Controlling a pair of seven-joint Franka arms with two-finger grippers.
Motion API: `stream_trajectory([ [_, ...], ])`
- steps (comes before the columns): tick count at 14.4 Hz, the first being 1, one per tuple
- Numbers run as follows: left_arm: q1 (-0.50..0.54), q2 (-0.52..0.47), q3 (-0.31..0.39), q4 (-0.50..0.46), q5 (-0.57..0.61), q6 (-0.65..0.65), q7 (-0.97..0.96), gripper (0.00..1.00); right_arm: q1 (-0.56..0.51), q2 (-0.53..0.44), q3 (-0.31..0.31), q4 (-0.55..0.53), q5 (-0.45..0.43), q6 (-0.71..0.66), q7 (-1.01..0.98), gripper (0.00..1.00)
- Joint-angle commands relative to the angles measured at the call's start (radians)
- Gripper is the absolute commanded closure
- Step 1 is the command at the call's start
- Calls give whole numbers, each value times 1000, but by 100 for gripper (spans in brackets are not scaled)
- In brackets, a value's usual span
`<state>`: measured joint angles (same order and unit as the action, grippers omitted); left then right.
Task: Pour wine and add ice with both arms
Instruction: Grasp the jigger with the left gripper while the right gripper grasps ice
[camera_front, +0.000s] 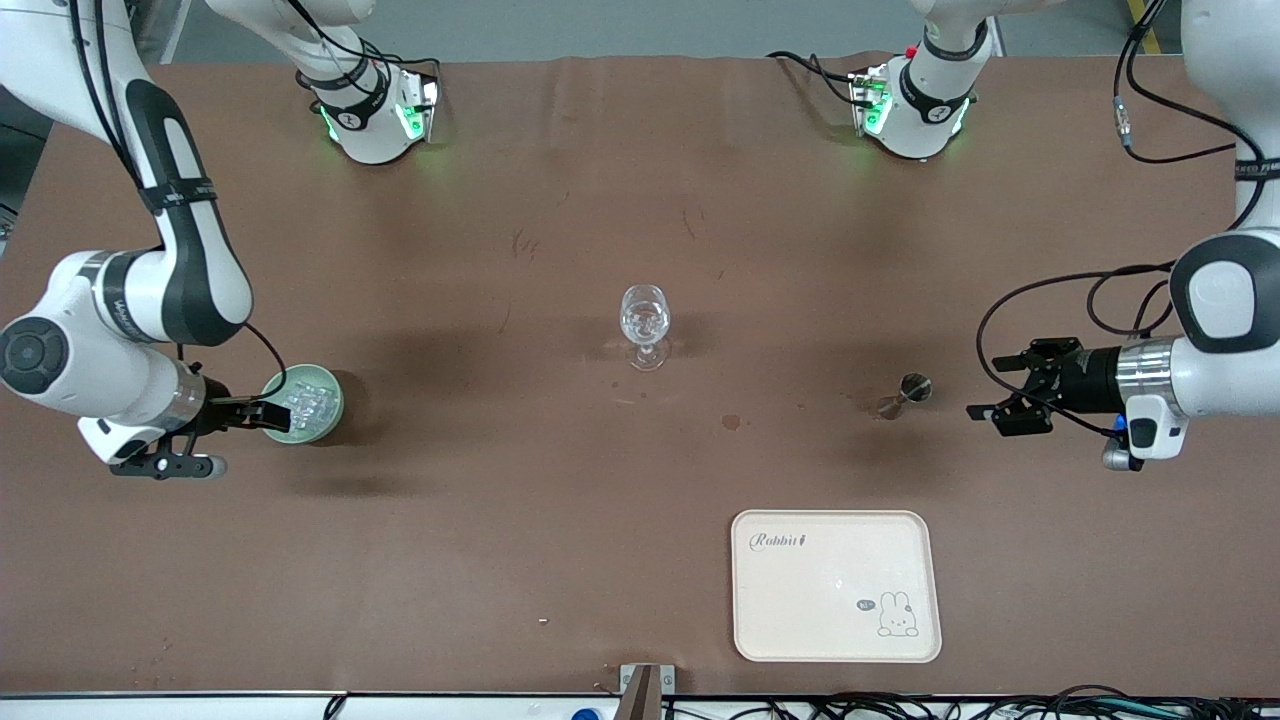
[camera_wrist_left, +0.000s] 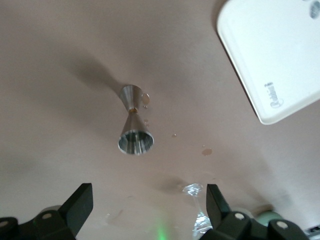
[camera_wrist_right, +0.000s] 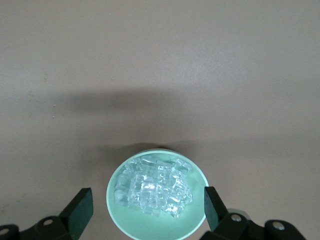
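The ice (camera_wrist_right: 154, 188) lies heaped in a pale green bowl (camera_front: 303, 403) that sits on the brown table (camera_front: 560, 520) toward the right arm's end. The right gripper (camera_front: 262, 415) hovers well above the bowl with its fingers (camera_wrist_right: 80, 210) spread wide, one on each side of the bowl. A stemmed glass (camera_front: 644, 325) stands upright near the table's middle, well apart from the bowl. Toward the left arm's end stands a metal jigger (camera_front: 905, 393), and the left gripper (camera_front: 985, 390) is held high above the table, short of it, fingers (camera_wrist_left: 79, 205) spread apart. A cream tray (camera_front: 836, 585) lies nearer the front camera than the jigger.
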<state>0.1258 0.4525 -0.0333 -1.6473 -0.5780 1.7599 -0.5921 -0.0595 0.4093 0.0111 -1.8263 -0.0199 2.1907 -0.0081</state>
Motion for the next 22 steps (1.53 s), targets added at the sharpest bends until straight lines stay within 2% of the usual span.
stream_trajectory([
  [1, 20, 54, -5, 7, -89, 4, -12, 0, -5, -29, 4, -96, -6, 79, 5, 2],
  [4, 100, 103, -11, -23, -208, -22, -6, 0, -3, -29, 4, -157, -8, 150, 3, 4],
  [8, 137, 181, -11, -59, -374, -74, -5, 0, -5, -21, 4, -179, -9, 178, 3, 5],
  [14, 167, 285, -11, -55, -433, -138, -22, 0, -9, -17, 4, -212, -8, 201, 7, 10],
  [16, 181, 308, -11, -51, -447, -175, -20, 3, -8, -17, 4, -234, -8, 218, 7, 10],
  [22, 181, 359, -13, -46, -476, -203, -12, 6, -3, -9, 6, -245, -8, 230, 8, 22],
])
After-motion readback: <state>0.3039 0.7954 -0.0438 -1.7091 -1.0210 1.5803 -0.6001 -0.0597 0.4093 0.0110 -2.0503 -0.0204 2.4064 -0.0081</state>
